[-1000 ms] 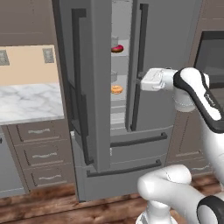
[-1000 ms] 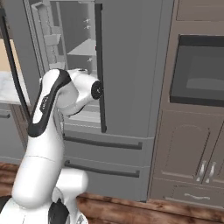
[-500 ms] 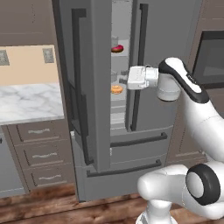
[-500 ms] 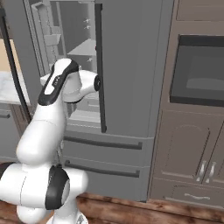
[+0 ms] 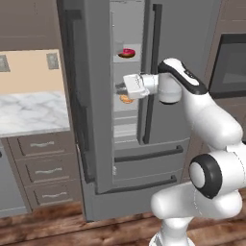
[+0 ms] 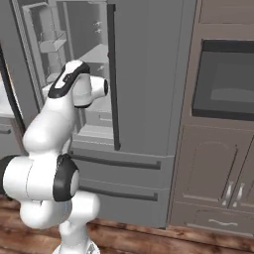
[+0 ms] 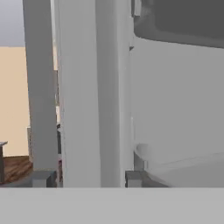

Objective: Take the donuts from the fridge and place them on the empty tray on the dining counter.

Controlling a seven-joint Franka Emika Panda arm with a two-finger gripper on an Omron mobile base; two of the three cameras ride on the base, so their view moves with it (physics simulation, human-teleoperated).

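End effector at the free edge of the open left fridge door, at donut-shelf height.

The fridge (image 5: 120, 158) stands with its left door partly open, and the white arm stretches leftward so the end effector (image 5: 119, 88) sits at the door's free edge. The pink-iced donut (image 5: 127, 53) lies on the upper shelf, above the end effector; the orange-tan donut (image 5: 126, 99) lies on the shelf just below it, close under the fingers. In the hand view the two dark fingertips (image 7: 43, 178) stand apart with a pale grey fridge edge between them; whether they press on it I cannot tell. A marble surface (image 5: 29, 111) over brown drawers sits left of the fridge.
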